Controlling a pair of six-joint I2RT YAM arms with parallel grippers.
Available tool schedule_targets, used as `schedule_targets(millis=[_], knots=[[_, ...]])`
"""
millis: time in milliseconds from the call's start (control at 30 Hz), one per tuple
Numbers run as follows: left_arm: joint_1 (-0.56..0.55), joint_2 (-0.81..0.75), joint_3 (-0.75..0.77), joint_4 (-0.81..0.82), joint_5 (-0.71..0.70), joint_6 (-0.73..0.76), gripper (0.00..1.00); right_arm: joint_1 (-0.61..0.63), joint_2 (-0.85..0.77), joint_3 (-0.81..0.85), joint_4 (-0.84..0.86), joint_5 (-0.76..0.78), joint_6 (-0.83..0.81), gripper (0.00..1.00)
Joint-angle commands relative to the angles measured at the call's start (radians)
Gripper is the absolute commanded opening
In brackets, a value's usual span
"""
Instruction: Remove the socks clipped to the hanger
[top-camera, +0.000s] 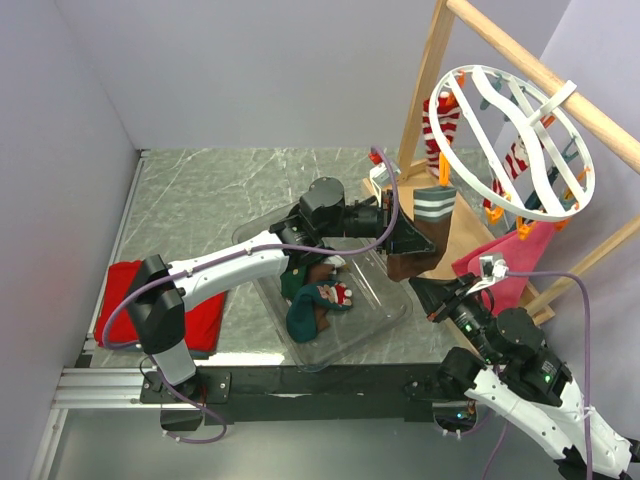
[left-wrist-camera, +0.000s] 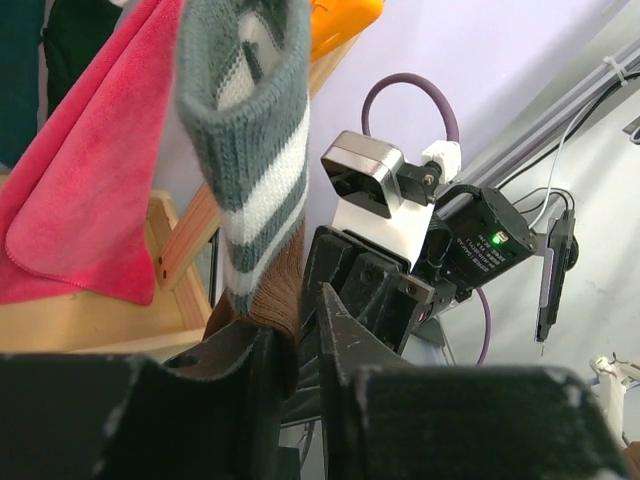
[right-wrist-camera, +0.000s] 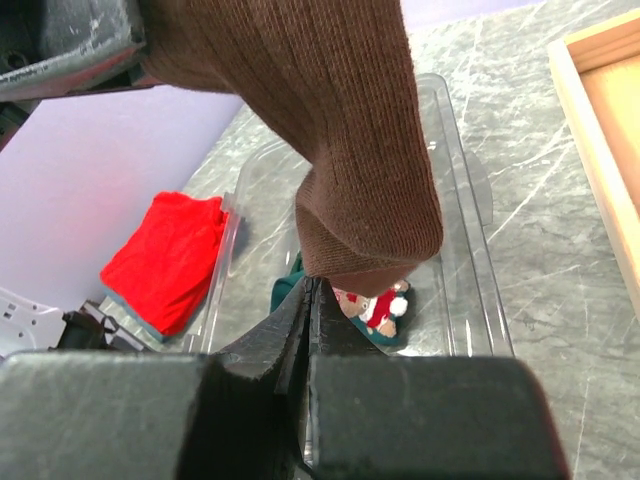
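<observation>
Left end effector (top-camera: 404, 244) extended rightward, pinching brown sock (right-wrist-camera: 350, 150), right end effector (top-camera: 418, 286) closed

Grey marbled desk (top-camera: 220, 190): a folded red cloth (top-camera: 205, 318) at its left edge, a clear plastic bin (top-camera: 385, 305) by the near edge, a wooden rack base (top-camera: 467, 230) at the right edge.

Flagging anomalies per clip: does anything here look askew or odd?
The hanger sits tilted on the wooden rail, seemingly dragged by the brown sock, which the left tool grips with its cuff pegged.
</observation>
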Motion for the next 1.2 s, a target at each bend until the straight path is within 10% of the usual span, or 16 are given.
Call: schedule_targets(millis=[0, 67, 200, 433, 600, 700, 733, 800, 1067, 1167], knots=[[-0.007, -0.003, 0.029, 0.000, 0.003, -0.003, 0.23, 0.005, -0.011, -0.004, 0.032, 0.027, 0.007, 0.00], [-0.007, -0.004, 0.034, -0.011, 0.002, -0.011, 0.22, 0.005, -0.010, -0.006, 0.037, 0.018, 0.004, 0.06], [-0.007, -0.020, 0.031, -0.011, -0.004, -0.034, 0.22, 0.005, 0.004, 0.005, 0.025, 0.050, 0.013, 0.63], [-0.009, -0.038, 0.014, 0.030, 0.012, -0.080, 0.22, 0.005, -0.003, 0.010, 0.051, 0.073, 0.007, 0.74], [-0.012, -0.024, 0.019, 0.052, 0.032, -0.109, 0.23, 0.004, 0.010, 0.017, 0.078, 0.075, -0.015, 0.67], [-0.015, -0.020, 0.025, 0.037, 0.034, -0.103, 0.27, 0.005, 0.004, 0.021, 0.101, 0.059, -0.027, 0.44], [-0.015, -0.018, 0.026, 0.030, 0.037, -0.100, 0.35, 0.004, 0.000, 0.021, 0.105, 0.058, -0.026, 0.19], [-0.015, -0.018, 0.042, 0.001, 0.042, -0.068, 0.45, 0.005, -0.010, 0.019, 0.092, 0.064, -0.019, 0.00], [0.006, -0.061, 0.181, -0.203, -0.177, 0.141, 0.90, 0.004, -0.071, -0.001, 0.055, 0.033, -0.013, 0.00], [0.042, -0.056, 0.207, -0.152, -0.198, 0.131, 0.93, 0.005, -0.073, 0.005, 0.054, 0.013, -0.019, 0.00]])
